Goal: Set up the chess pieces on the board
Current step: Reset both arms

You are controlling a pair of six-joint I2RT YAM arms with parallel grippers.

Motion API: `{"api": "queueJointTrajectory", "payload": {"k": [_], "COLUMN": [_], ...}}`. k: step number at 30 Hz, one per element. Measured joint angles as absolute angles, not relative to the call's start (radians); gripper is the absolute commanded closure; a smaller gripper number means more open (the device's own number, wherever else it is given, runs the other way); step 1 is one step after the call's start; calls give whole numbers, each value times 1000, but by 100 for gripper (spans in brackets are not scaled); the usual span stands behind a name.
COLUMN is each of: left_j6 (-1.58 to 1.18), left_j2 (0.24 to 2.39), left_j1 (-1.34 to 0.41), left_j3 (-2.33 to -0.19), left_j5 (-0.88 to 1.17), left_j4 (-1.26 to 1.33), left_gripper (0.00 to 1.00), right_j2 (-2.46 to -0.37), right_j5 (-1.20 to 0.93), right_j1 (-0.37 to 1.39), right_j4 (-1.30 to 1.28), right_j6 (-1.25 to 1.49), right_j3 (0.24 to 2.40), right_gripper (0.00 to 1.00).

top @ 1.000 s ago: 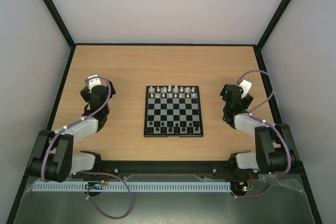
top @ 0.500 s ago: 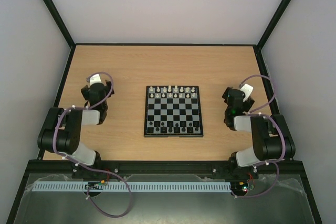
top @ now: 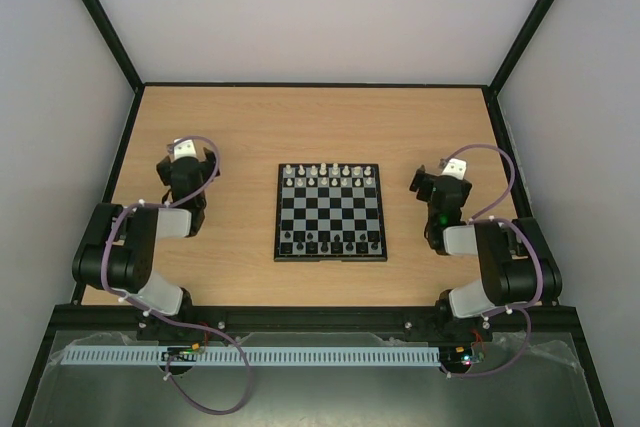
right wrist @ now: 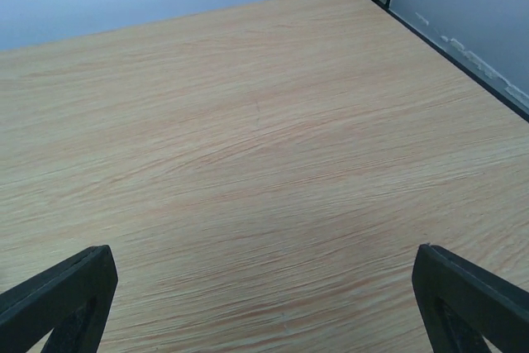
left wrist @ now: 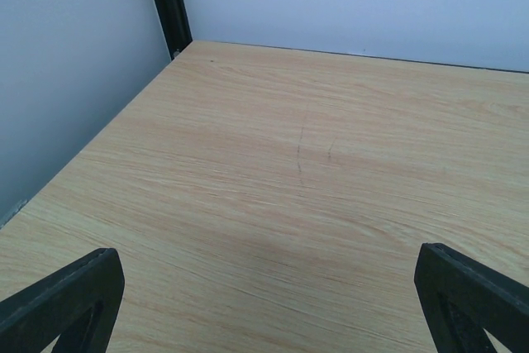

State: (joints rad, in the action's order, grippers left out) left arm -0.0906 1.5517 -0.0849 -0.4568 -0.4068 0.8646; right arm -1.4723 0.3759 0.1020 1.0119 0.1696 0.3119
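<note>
The chess pieces (top: pixel 330 175) stood in rows along the far and near edges of the board (top: pixel 330 209), at the middle of the tabletop (top: pixel 240 127).
I judged them light, hard, probably slick and easy to tip. With neighbours crowding close, I would have pinched one by its slim upper body from straight above. The wood-grain tabletop looked flat and smooth, with pale walls (top: pixel 320 17) closing the left, far and right sides. My left hand (left wrist: pixel 266 250) and right hand (right wrist: pixel 263 247) hung well apart from the board, one on each side, both spread wide and holding nothing.
</note>
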Motion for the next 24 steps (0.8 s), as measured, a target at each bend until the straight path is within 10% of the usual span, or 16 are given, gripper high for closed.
{"api": "queueJointTrajectory", "payload": {"k": [24], "left_j6": [-128], "left_j2": [1581], "left_j1": [-114], "left_j3": [-490], "left_j5": [-555], "left_j4": [885], "left_gripper": [1], "right_j2": [-1522], "right_j5": [317], "right_j1": [105], "right_j4": [1247], "right_j6": [142], "right_j3": [187], "right_gripper": [1]}}
